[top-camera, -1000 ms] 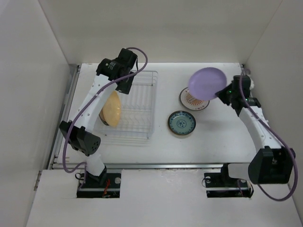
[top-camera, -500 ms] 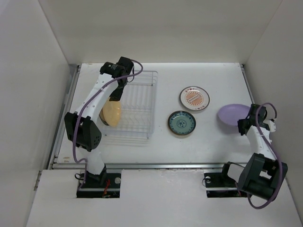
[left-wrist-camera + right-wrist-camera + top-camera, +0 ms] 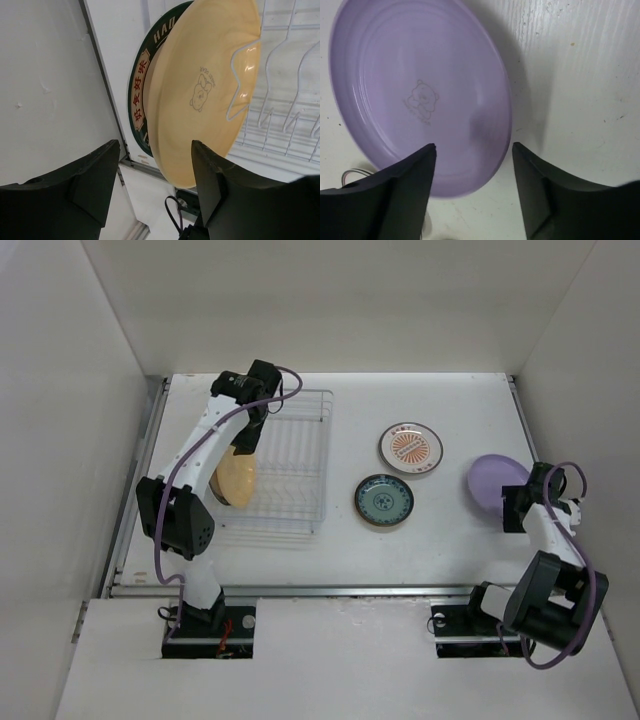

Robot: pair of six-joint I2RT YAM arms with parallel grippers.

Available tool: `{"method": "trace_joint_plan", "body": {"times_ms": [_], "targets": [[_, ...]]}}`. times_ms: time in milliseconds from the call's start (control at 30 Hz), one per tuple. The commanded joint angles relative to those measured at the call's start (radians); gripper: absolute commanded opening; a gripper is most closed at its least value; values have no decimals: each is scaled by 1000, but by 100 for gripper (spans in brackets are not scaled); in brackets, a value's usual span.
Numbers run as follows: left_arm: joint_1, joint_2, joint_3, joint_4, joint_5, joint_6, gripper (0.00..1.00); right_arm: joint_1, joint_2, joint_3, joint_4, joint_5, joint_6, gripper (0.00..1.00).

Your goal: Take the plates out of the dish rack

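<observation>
Pretty plain setup: a white bench (image 3: pixel 450 540) boxed in by a blank off-white back wall (image 3: pixel 340 300), a left wall (image 3: pixel 60 440) and a right wall (image 3: pixel 600 330). A grey metal rail (image 3: pixel 152 440) runs along the bench's left edge. The light is soft and even, with faint shadows. Up close the bench paint shows wood grain and a few specks.

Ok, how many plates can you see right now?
5. Two stand in the dish rack, a tan plate and a green-rimmed plate beside it; on the table lie a teal plate, an orange-patterned plate and, far right, a lavender plate. More could be hidden.
</observation>
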Motion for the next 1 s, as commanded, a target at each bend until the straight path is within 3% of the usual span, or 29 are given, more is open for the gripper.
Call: {"method": "trace_joint_plan", "body": {"times_ms": [0, 133, 167, 200, 367, 500, 700, 733, 967], "targets": [[-3, -29, -1, 1, -24, 12, 57, -8, 8, 30, 21, -32, 6, 71], [-23, -39, -19, 1, 0, 24, 57, -8, -3, 21, 21, -41, 6, 89], [-23, -39, -19, 1, 0, 24, 57, -8, -12, 21, 10, -41, 6, 99], [-23, -39, -30, 1, -14, 24, 57, -8, -12, 21, 10, -41, -4, 100], [-23, 3, -65, 1, -80, 14, 57, -8, -79, 65, -25, -51, -25, 100], [9, 24, -76, 1, -69, -5, 49, -8, -133, 118, -51, -31, -77, 100], [9, 35, -27, -16, -69, -29, 3, 15, -158, 187, -21, -64, -227, 100], [9, 21, -9, -16, -60, -29, 0, 15, -158, 207, -21, -74, -240, 100], [9, 10, 243, -94, -81, -40, 0, 52, -158, 288, -11, -98, -307, 100]]}}
